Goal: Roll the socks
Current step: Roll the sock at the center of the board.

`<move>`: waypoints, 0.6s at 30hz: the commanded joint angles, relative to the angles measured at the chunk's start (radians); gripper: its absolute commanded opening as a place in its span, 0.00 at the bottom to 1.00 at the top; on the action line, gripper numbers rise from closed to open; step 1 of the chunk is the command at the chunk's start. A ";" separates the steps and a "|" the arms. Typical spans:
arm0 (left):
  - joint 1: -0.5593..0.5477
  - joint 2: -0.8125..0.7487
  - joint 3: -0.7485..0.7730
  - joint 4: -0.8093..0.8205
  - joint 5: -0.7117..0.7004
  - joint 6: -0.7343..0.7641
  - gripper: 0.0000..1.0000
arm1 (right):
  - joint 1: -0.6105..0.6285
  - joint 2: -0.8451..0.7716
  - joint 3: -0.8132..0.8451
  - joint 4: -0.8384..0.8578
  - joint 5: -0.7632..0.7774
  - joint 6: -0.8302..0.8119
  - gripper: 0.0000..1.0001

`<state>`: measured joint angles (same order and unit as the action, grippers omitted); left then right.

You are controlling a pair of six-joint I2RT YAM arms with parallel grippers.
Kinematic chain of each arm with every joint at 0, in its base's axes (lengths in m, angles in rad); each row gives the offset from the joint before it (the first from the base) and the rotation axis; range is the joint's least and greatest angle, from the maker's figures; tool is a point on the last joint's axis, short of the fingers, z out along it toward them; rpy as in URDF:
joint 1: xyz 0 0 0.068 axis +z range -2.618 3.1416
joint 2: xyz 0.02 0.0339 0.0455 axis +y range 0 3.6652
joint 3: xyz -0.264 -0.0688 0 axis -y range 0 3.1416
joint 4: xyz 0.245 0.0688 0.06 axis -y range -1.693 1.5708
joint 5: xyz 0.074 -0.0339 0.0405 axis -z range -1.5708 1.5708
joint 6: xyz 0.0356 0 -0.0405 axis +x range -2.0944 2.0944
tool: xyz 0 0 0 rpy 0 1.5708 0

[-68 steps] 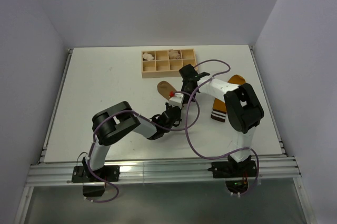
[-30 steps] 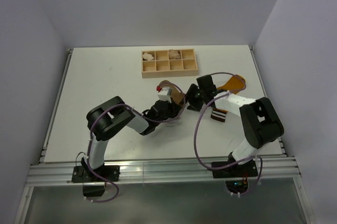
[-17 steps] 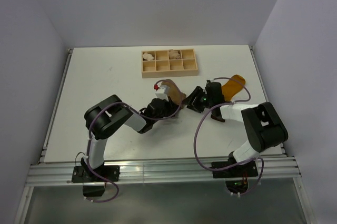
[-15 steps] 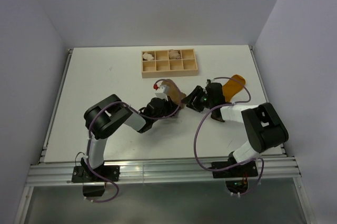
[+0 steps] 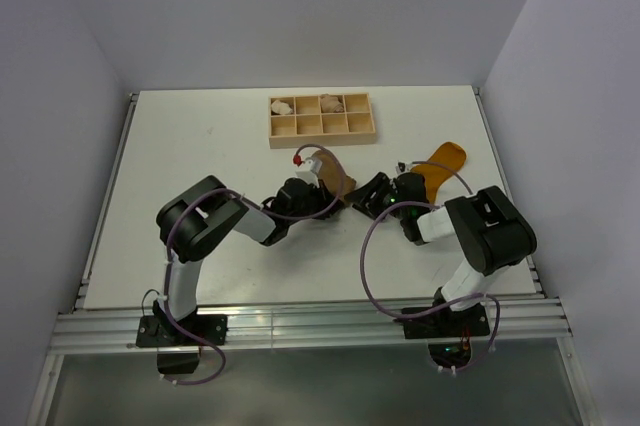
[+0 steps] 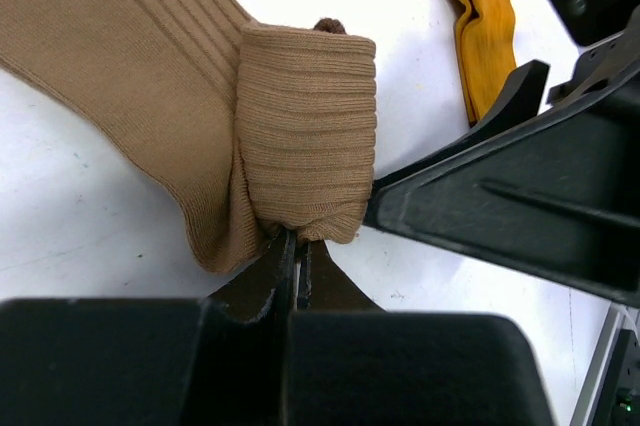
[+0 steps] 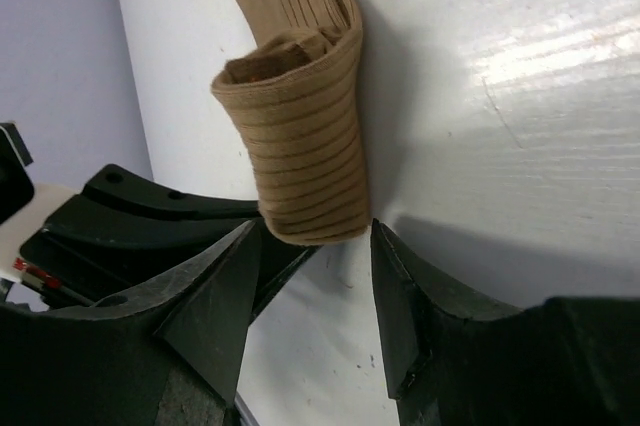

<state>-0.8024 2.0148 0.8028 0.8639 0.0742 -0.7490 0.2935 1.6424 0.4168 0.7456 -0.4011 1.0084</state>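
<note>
The tan-brown sock [image 5: 328,172] lies mid-table, its near end curled into a short roll [image 6: 305,136]. My left gripper [image 6: 297,246] is shut on the lower edge of that roll; in the top view it [image 5: 322,202] sits just left of the sock. My right gripper [image 7: 310,281] is open, its fingers [image 7: 215,296] spread either side of the roll's end [image 7: 300,161] without gripping it; from above it [image 5: 362,198] faces the left gripper. The mustard-orange sock [image 5: 443,158] lies to the right, its striped cuff hidden under my right arm; it also shows in the left wrist view [image 6: 480,16].
A wooden compartment tray [image 5: 320,140] stands at the back of the table, with pale beige bundles [image 5: 282,105] in two of its far cells. Purple cables [image 5: 365,266] loop over both arms. Grey walls close in both sides.
My right gripper has opened, facing the roll. My left gripper has stayed at the sock, closed on its rolled end.
</note>
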 commanded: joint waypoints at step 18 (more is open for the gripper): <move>0.008 0.007 0.102 -0.201 0.148 0.051 0.00 | -0.019 0.158 -0.059 0.350 0.071 0.124 0.56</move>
<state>-0.7937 2.0148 0.8825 0.7311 0.1631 -0.7231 0.2832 1.7752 0.3588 1.0191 -0.3653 1.1164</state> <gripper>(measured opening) 0.023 0.561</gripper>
